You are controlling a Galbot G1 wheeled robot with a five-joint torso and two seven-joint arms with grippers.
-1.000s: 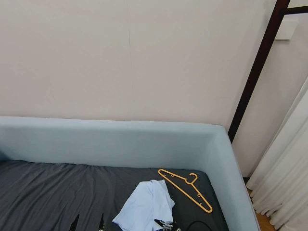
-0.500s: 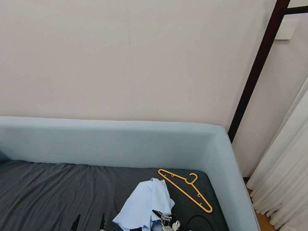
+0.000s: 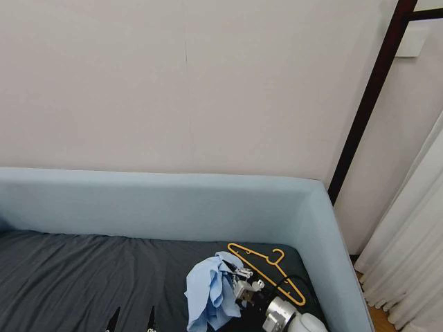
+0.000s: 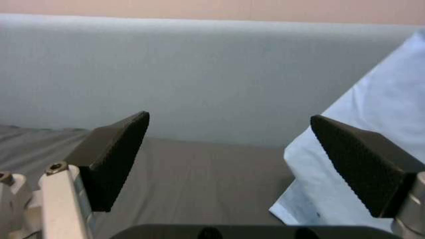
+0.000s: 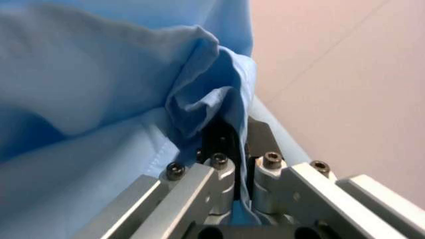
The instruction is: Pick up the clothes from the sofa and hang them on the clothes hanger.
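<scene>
A light blue garment (image 3: 209, 294) hangs bunched up above the dark grey sofa seat (image 3: 76, 277), pinched by my right gripper (image 3: 237, 280) on its right side. In the right wrist view the fingers (image 5: 229, 172) are shut on a fold of the blue garment (image 5: 99, 99). An orange clothes hanger (image 3: 266, 270) lies flat on the seat just behind and right of the gripper. My left gripper (image 3: 131, 319) sits low at the front, left of the garment, its fingers (image 4: 113, 159) spread open with nothing between them; the garment's edge (image 4: 371, 144) shows beside it.
The pale blue sofa back (image 3: 159, 207) and right armrest (image 3: 339, 263) wall in the seat. A dark wooden post (image 3: 367, 97) stands against the wall at the right, with white curtains (image 3: 415, 235) beside it.
My right gripper has risen and moved back toward the hanger, lifting the blue garment off the seat from a flat spread into a hanging bunch. The left gripper stays put.
</scene>
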